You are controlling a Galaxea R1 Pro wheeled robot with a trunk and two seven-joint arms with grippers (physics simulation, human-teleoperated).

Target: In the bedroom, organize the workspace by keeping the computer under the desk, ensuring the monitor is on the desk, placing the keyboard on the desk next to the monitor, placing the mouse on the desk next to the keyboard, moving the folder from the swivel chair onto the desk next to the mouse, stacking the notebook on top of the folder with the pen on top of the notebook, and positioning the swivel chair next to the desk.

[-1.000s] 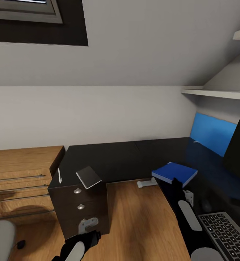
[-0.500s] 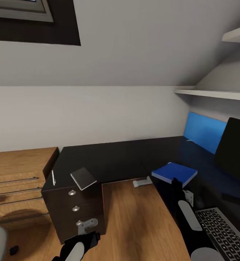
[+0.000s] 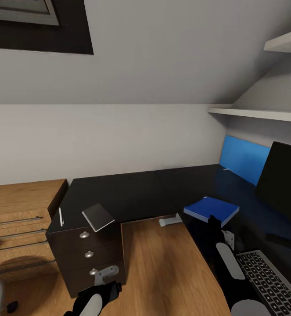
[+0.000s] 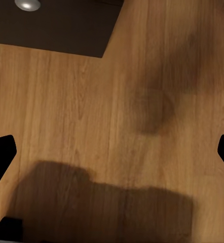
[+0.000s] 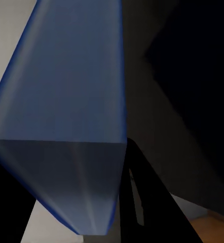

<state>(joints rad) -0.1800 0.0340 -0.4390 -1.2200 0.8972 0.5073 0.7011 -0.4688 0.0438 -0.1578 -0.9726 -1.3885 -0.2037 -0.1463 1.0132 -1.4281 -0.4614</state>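
My left gripper (image 4: 112, 152) hangs over bare wood floor (image 3: 163, 267), jaws spread wide, holding nothing. On the glossy black L-shaped surface (image 3: 132, 193), the thin pale pen (image 3: 60, 216) and small grey notebook (image 3: 98, 217) sit at the near edge. My right gripper (image 3: 214, 223) jaws clamp the flat bright-blue folder (image 3: 211, 209) above the surface.

An attic room fitted out as a home office: sloped grey ceiling (image 3: 163, 52) with a dark-framed skylight (image 3: 35, 26), glossy black L-shaped tabletop (image 3: 132, 193), wide black monitor (image 3: 282, 184), slim dark-grey keyboard (image 3: 272, 283), light wood floor (image 3: 163, 267).
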